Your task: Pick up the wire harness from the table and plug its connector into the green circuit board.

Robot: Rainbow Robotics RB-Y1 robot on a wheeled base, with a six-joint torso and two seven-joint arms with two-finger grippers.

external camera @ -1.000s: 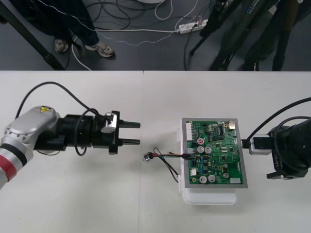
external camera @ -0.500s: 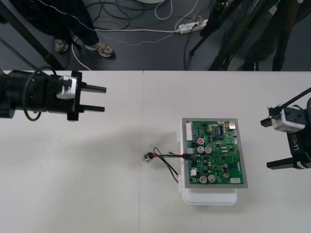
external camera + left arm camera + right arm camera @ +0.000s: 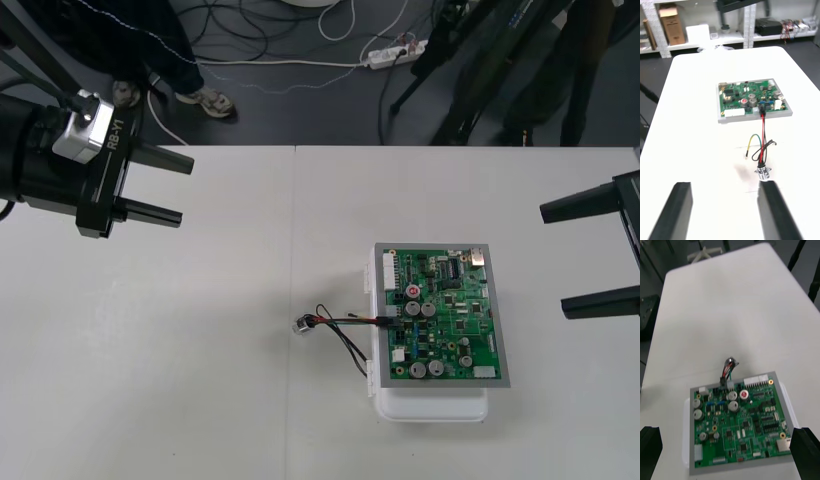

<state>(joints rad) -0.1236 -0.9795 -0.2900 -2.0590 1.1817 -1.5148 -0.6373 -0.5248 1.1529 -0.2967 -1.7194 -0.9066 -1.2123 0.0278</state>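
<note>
Left gripper (image 3: pixel 158 187): hangs over the worktop's (image 3: pixel 180 360) far-left corner, well apart from the harness. Its two fingers (image 3: pixel 678 210) stand wide with nothing between them, probably because nothing there needs grasping.
Wire harness (image 3: pixel 345 321): lies on the worktop just left of the board, with neither gripper touching it.
Socket (image 3: pixel 300 324): the round metal end rests on the worktop and is the free end, farthest from the board.
Wires (image 3: pixel 762 137): red and black strands run from the socket to the board. Their slack loops lie loose, so nothing seems to pull on the plug.
Plug (image 3: pixel 721 381): small and black, at the board's left edge beside a white connector. It looks seated, so I judge the plugging done or nearly so.
Green circuit board (image 3: pixel 445 315): lies flat on its white base (image 3: pixel 430 405), which keeps it level.
Right gripper (image 3: pixel 597 252): at the worktop's right edge, near the board but apart from it. Its fingers (image 3: pixel 805 452) are wide and empty.
Count: two grippers, one harness, one plug, one socket, one board, one base.
</note>
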